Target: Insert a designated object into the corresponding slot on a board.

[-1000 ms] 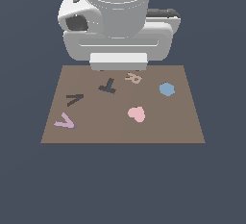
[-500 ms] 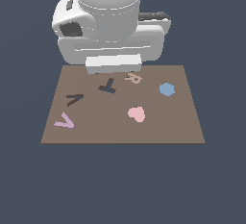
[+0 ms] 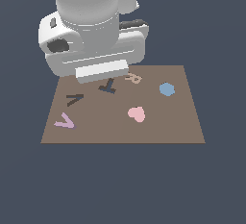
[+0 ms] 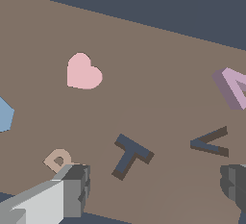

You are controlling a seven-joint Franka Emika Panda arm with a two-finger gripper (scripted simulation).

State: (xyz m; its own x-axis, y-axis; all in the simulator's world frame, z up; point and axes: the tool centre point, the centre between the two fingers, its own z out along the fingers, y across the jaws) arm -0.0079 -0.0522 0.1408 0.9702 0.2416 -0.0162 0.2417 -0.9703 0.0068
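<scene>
Exterior view framing is dominated by the white arm (image 3: 93, 23), whose bulk is seen hanging over the far edge of the board (image 3: 158, 127) and hiding that edge toward the exterior view's left. The board is shown as a large, flat, matte brown panel against a dark ground. On it, a dark T shape (image 3: 107, 85) lies in full view just below the arm's lower housing, and a tan R (image 3: 133, 78) lies just beside it. A pink heart (image 3: 136, 114) is seen near the middle, and a blue hexagonal piece (image 3: 166, 89) lies toward the exterior view's right. The gripper (image 4: 156, 189) is seen in the wrist view with its fingers (image 4: 72, 189) spread wide apart and nothing held between them; the T and the slot (image 4: 211, 142) are seen between and beyond them. The slot (image 3: 74, 99), a blackish V-shaped recess, is placed toward the exterior view's left. The designated object (image 3: 64, 121), a small flat lilac-pink V, lies on the board near that slot, closer to the near edge, well apart from the gripper and untouched.
</scene>
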